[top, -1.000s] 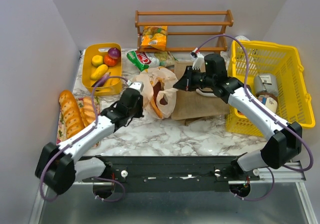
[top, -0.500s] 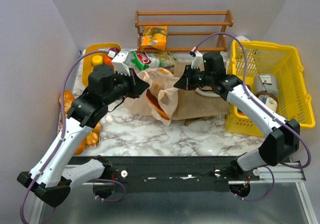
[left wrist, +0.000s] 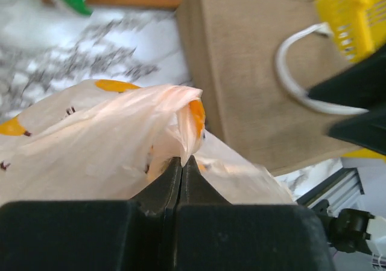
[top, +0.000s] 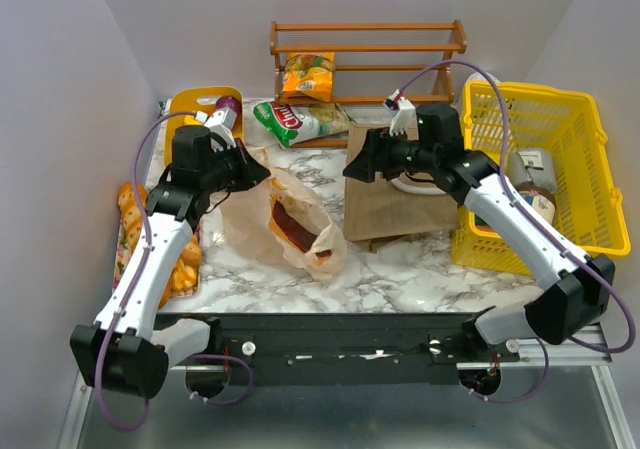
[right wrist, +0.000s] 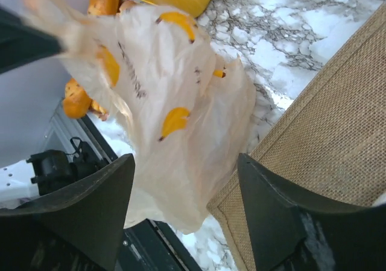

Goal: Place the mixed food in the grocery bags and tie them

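Note:
The peach plastic bag (top: 243,219) slumps on the marble with a red packet (top: 292,227) showing through it. My left gripper (top: 260,172) (left wrist: 182,160) is shut on a gathered fold at the bag's (left wrist: 90,144) top, holding it up. My right gripper (top: 352,165) (right wrist: 186,162) is open above the bag's (right wrist: 181,84) right side, with nothing between its fingers. The tan jute tote (top: 395,199) (left wrist: 253,78) (right wrist: 329,126) with a white handle lies just right of the plastic bag. A green packet (top: 290,121) lies behind, near the rack.
A wooden rack (top: 365,39) at the back holds a yellow-orange packet (top: 308,75). A yellow mesh basket (top: 600,159) with jars (top: 535,184) stands at right. A yellow fruit tray (top: 190,104) and baguettes (top: 130,231) sit at left.
My right gripper has opened and let go of the plastic bag. My left arm has swung up and back left with the bag's top, and the bag has sagged toward the front.

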